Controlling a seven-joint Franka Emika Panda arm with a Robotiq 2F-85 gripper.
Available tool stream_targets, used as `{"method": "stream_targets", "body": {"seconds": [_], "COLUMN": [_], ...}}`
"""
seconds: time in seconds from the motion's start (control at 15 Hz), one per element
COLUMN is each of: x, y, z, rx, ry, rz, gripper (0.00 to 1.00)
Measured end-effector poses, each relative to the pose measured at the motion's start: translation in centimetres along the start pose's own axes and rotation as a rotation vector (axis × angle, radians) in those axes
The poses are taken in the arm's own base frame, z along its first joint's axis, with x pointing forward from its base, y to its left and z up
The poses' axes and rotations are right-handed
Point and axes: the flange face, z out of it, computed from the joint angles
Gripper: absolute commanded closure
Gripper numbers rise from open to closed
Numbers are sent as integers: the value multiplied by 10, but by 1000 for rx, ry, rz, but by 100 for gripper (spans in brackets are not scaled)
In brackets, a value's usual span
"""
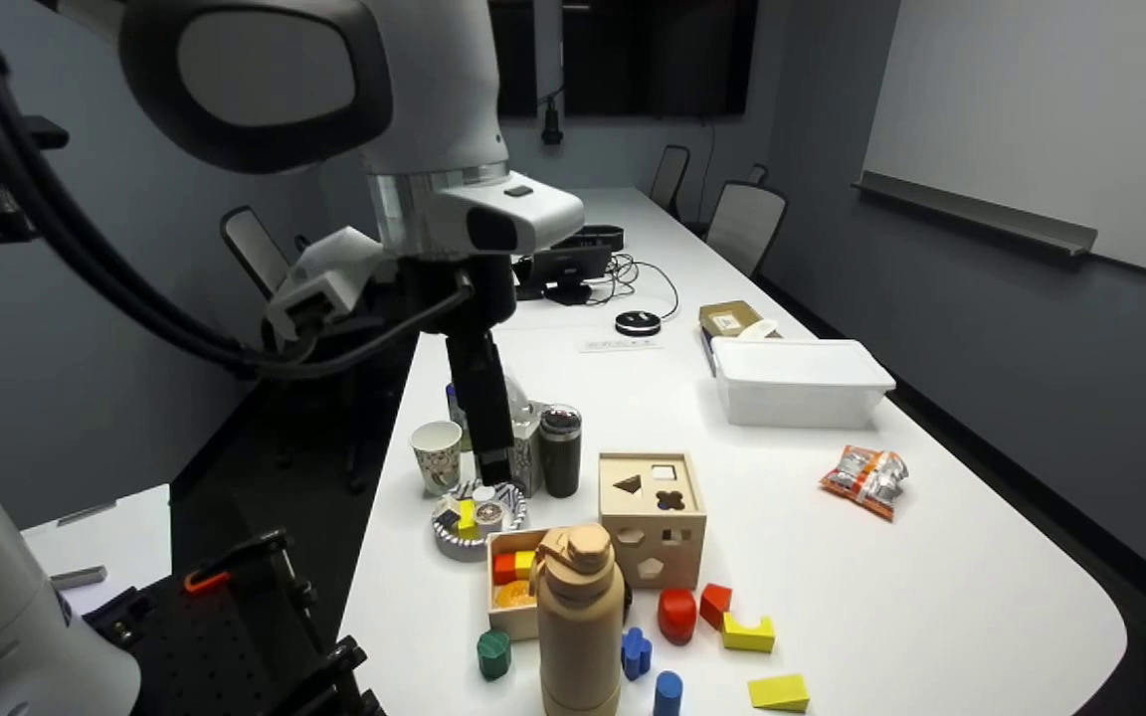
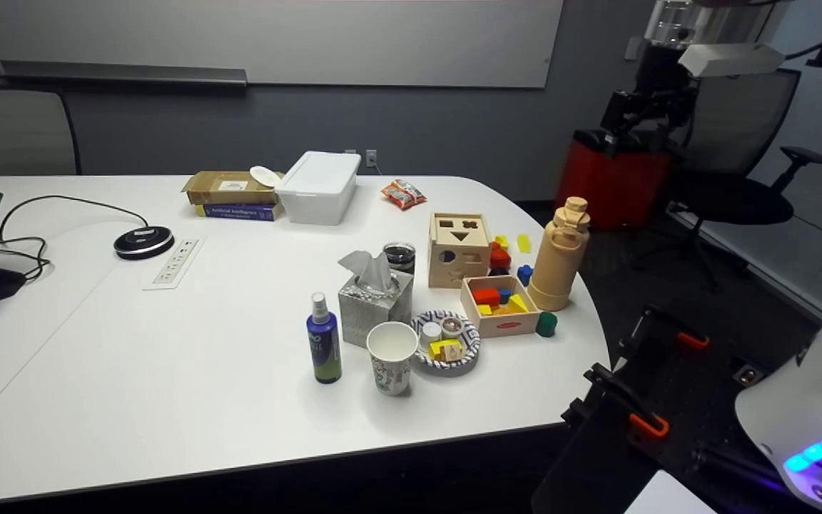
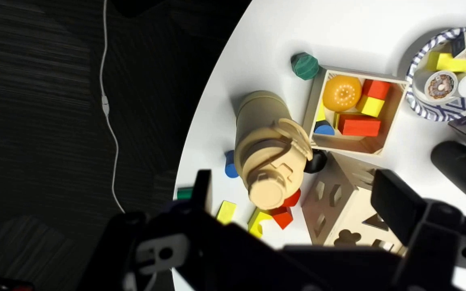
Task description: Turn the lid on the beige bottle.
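Wrist view: I'm eyeing the lid (image 3: 267, 195), lower centre, atop the upright beige bottle (image 3: 259, 123), beyond my empty, wide-spread gripper (image 3: 292, 178).

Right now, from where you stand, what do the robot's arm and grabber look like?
The arm is white and rounded, with a black-rimmed grey oval and a shiny band lower down. Thick dark cables run beside it. Its white base has a strip of blue lights. The gripper is black, with two blocky fingers and pale grey plates, each with a dark round hole.
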Motion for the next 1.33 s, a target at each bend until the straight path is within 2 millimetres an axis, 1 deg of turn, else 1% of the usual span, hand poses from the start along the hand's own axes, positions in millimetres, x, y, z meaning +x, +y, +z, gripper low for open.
{"method": "stream_targets", "body": {"seconds": [0.2, 0.33, 0.53, 0.67, 0.87, 1.2, 1.27, 1.33], "x": [12, 20, 29, 35, 45, 60, 61, 62], "y": [3, 4, 4, 2, 2, 6, 6, 6], "z": [25, 47, 77, 93, 107, 116, 119, 121], "rx": [17, 31, 55, 69, 71, 64, 64, 63], "ry": [39, 56, 57, 50, 42, 36, 33, 29], "rz": [30, 49, 74, 89, 104, 125, 131, 135], "gripper": [0, 0, 0, 0, 0, 0, 6, 28]}}
